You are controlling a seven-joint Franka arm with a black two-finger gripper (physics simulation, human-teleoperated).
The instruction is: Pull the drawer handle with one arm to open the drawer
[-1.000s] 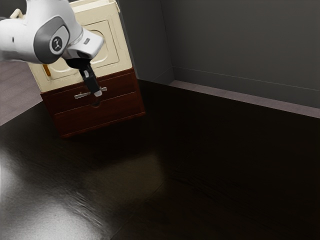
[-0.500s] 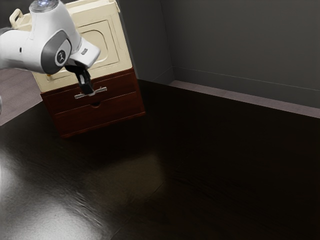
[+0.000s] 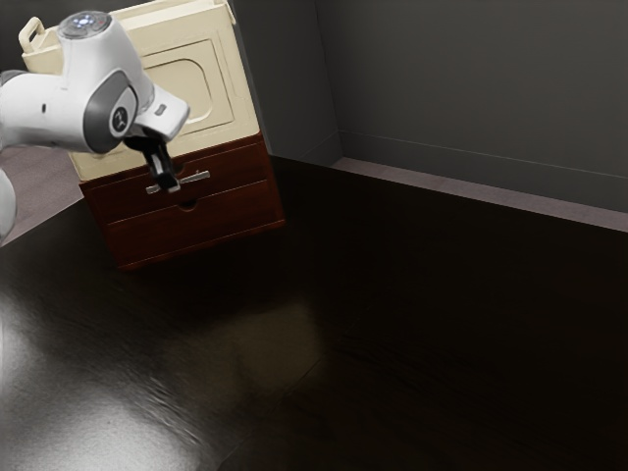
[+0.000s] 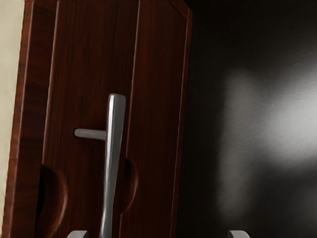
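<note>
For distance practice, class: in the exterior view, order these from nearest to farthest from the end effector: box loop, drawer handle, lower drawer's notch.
1. Drawer handle, at the end effector.
2. Lower drawer's notch, just below the handle.
3. Box loop, high at the exterior view's left.

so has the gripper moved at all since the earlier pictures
Yes, the gripper has moved toward the exterior view's left, judged against the drawer handle, which sits where it did.
</note>
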